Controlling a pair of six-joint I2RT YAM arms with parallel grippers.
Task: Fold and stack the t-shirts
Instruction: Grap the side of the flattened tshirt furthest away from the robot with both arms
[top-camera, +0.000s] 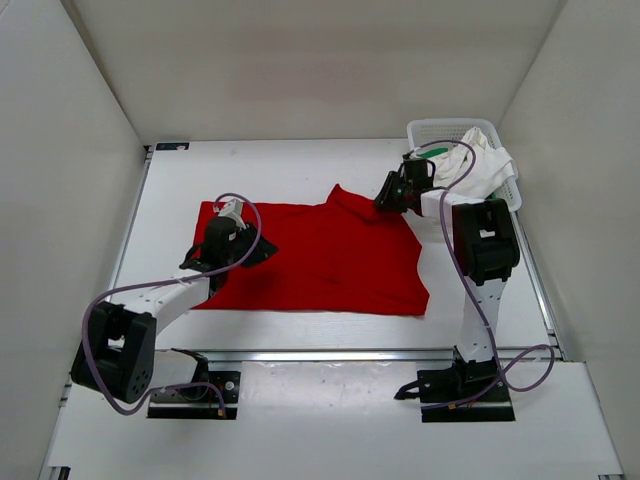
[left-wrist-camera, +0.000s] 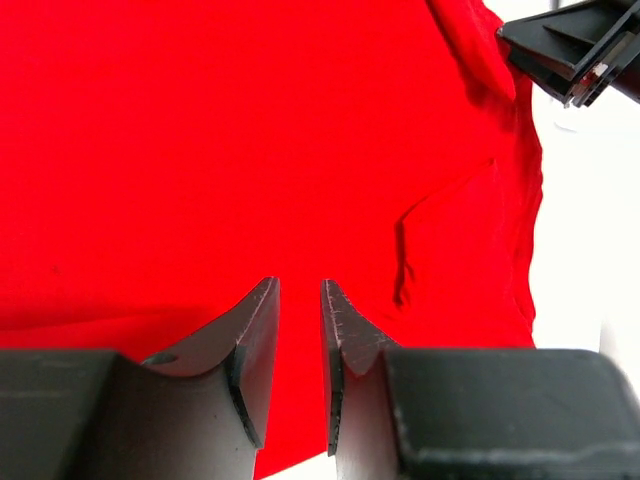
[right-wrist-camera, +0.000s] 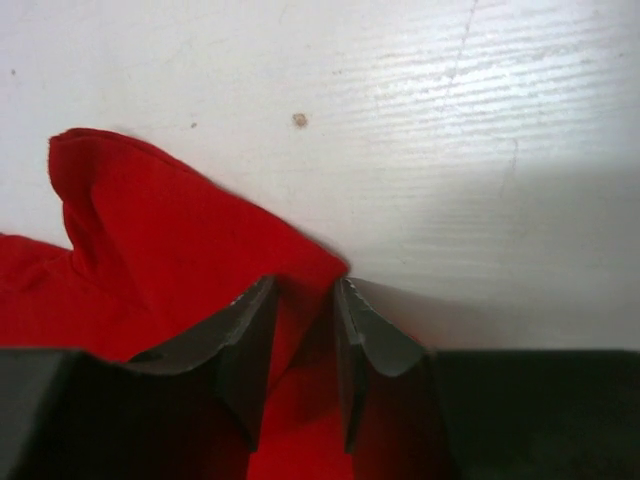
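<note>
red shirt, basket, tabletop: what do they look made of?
Red t-shirt: soft matte cloth, likely knit; it creases and bunches.
Basket: white, probably plastic; mesh wall.
Table: hard, white, faintly grained, scuffed; perhaps laminate or paint.

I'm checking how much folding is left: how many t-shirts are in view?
3. The red t-shirt lies spread on the table; the off-white t-shirt is heaped in the basket; the green t-shirt shows only as a sliver beneath it. More may be hidden there.
</note>
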